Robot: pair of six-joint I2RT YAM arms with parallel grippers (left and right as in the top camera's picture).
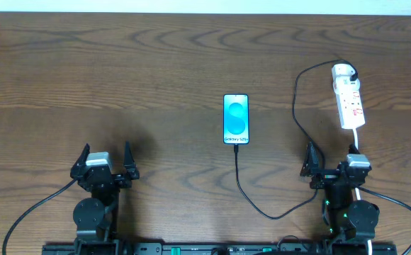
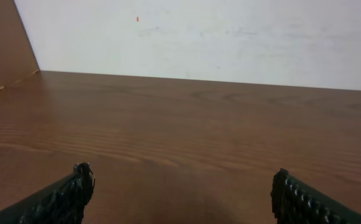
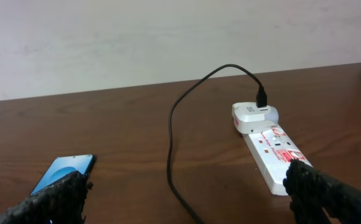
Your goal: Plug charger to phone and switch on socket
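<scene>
Phone (image 1: 236,119) flat on counter (image 1: 149,64), screen lit. Charger (image 1: 237,170) cable meets phone's near end, loops right to white adapter (image 1: 343,71) on socket (image 1: 350,105), well right of phone. Left tool (image 1: 106,152) near-left of phone, right tool (image 1: 331,159) near-right; both spread wide, holding nothing.

The charger (image 1: 295,106) runs from phone (image 1: 236,119) to socket (image 1: 350,106).

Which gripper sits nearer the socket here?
Right. In the overhead view the right gripper sits just below the socket, apart from it; the left gripper is far off to its left, beyond the phone.
</scene>
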